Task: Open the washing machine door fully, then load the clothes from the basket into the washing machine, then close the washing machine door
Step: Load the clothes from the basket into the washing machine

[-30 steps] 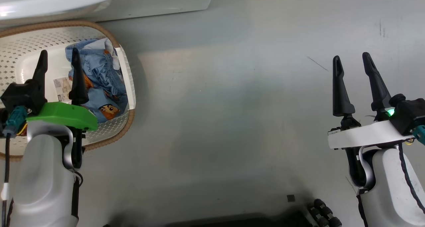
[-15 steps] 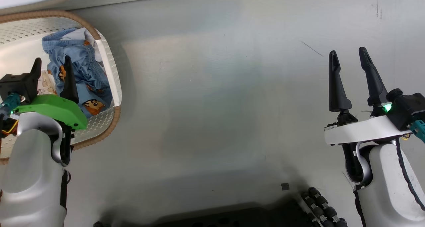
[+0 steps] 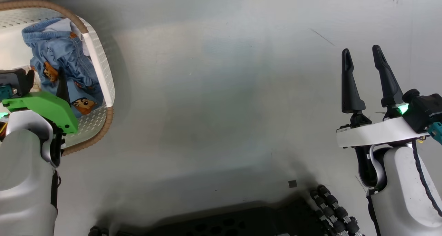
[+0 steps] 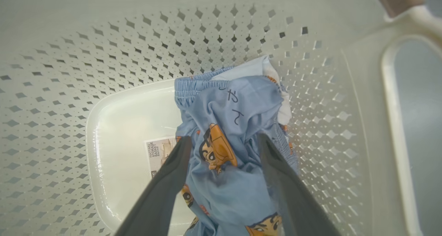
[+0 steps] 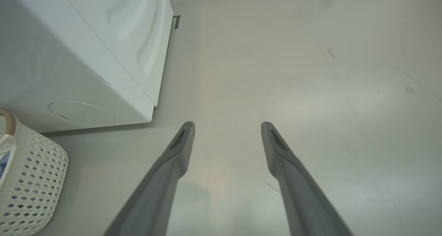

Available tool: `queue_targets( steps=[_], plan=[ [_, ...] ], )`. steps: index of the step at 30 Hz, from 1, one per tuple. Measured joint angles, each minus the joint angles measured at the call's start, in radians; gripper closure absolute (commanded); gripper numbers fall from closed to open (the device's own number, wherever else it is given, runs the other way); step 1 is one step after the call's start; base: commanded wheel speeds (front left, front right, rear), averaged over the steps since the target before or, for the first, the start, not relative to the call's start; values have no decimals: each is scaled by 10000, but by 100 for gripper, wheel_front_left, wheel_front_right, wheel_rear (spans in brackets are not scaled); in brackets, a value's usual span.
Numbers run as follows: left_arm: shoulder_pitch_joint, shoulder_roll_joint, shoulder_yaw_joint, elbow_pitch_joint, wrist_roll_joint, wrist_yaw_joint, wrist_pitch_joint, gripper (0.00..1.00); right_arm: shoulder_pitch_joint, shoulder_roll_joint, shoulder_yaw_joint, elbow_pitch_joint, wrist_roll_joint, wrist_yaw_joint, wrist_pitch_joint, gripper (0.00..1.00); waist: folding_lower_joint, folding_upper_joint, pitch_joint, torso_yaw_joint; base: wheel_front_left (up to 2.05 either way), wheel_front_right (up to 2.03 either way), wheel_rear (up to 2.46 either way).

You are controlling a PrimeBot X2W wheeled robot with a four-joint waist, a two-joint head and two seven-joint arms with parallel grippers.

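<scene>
The basket (image 3: 108, 120) sits at the upper left of the head view, its brown rim curving round a cream perforated wall; inside it, against the right-hand wall, lie the clothes (image 4: 238, 101), a crumpled light blue bundle with orange-brown cartoon faces and a paler piece tucked behind; a label sticker (image 4: 158, 153) shows on the glossy bottom just left of the bundle. The left claw (image 4: 224, 138) reaches down into the basket with its jaws spread wide, one finger on each side of the blue cloth (the fabric bulges up between them, not pinched); it has hold of nothing. One side handle (image 4: 393, 91) of the basket stands at the right of the left wrist view, clear of the claw.

The right claw (image 3: 361, 50) hangs at the right of the head view, well apart from the basket, jaws equally wide and empty, above bare floor (image 3: 221, 91). In the right wrist view the washing machine (image 5: 69, 49) fills the upper left as a white corner with a round cap (image 5: 82, 113) low on its front panel; the basket's outer wall is just below it at the lower left edge.

The floor is pale grey, smooth and faintly glossy, with a thin dark scratch (image 3: 319, 36) and a small dark square (image 3: 292, 183); the robot's dark base (image 3: 241, 225) and a row of black rollers (image 3: 333, 210) edge the bottom.
</scene>
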Motion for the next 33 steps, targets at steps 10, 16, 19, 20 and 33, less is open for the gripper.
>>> queue_targets(
  steps=[10,16,19,20,33],
  plan=[
    [-891,155,-63,633,61,0,725,0,-47,12,-10,-59,0,0,0,0,0,0,478,-66,0,0,0],
    [-1108,339,17,1009,65,86,1068,0,-99,29,-6,-88,0,0,0,0,-1,0,739,-116,0,0,0],
    [-1315,337,81,1179,35,88,1191,0,-100,31,-12,-102,0,2,0,0,-1,0,856,-130,0,0,0],
    [-1366,334,119,1243,-12,90,1195,0,-100,33,-19,-109,0,2,0,0,0,0,892,-134,0,0,0],
    [-2111,65,366,2119,-802,-27,1544,100,-98,56,-167,-184,0,2,0,0,-1,0,962,-221,0,0,0]
  ],
)
